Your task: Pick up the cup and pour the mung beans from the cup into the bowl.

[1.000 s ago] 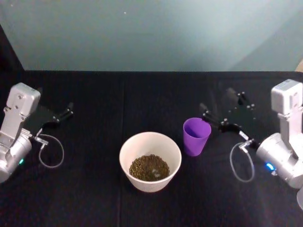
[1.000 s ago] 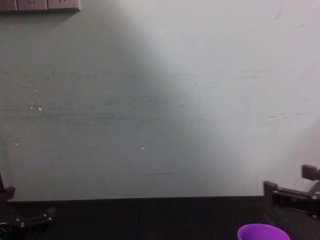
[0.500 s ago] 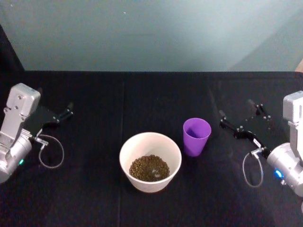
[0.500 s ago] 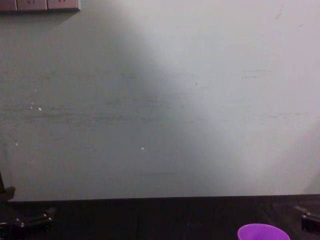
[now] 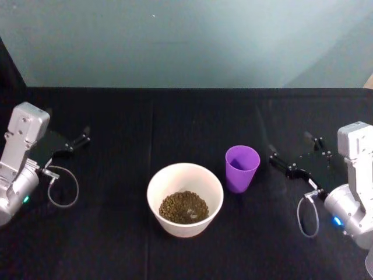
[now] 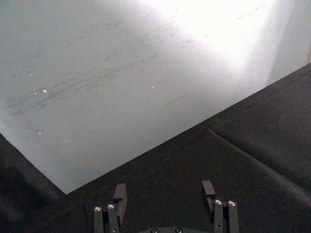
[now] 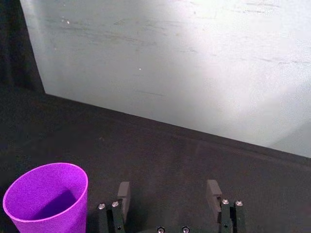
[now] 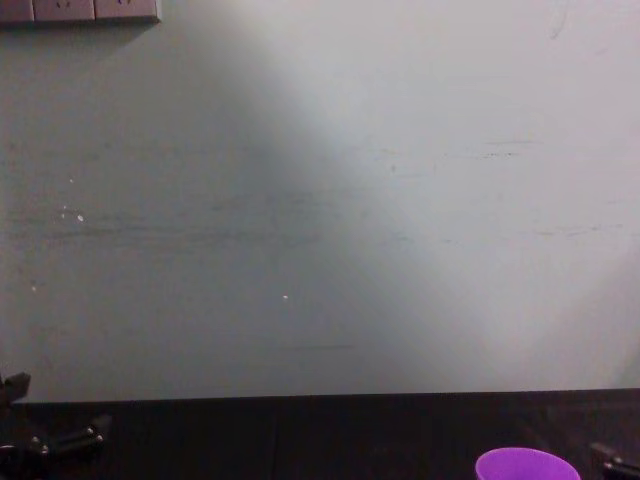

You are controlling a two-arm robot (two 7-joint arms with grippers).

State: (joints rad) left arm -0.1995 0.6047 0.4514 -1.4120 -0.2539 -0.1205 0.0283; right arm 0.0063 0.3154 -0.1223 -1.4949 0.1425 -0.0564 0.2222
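The purple cup (image 5: 242,168) stands upright on the black table, just right of the white bowl (image 5: 154,185). A heap of mung beans (image 5: 183,207) lies in the bowl. In the right wrist view the cup (image 7: 47,198) shows only purple inside. Its rim (image 8: 527,465) peeks up in the chest view. My right gripper (image 5: 290,149) is open a short way right of the cup, apart from it, with nothing between its fingers (image 7: 123,193). My left gripper (image 5: 67,126) rests open at the far left, holding nothing.
A black cloth (image 5: 116,245) covers the table up to a pale wall (image 5: 186,41) at the back. Wall sockets (image 8: 80,10) sit high on the left in the chest view. Loose cable loops hang by each wrist (image 5: 61,186).
My right gripper has drawn back to the right, away from the cup, and dropped lower. The cup, bowl and left arm have stayed where they were.
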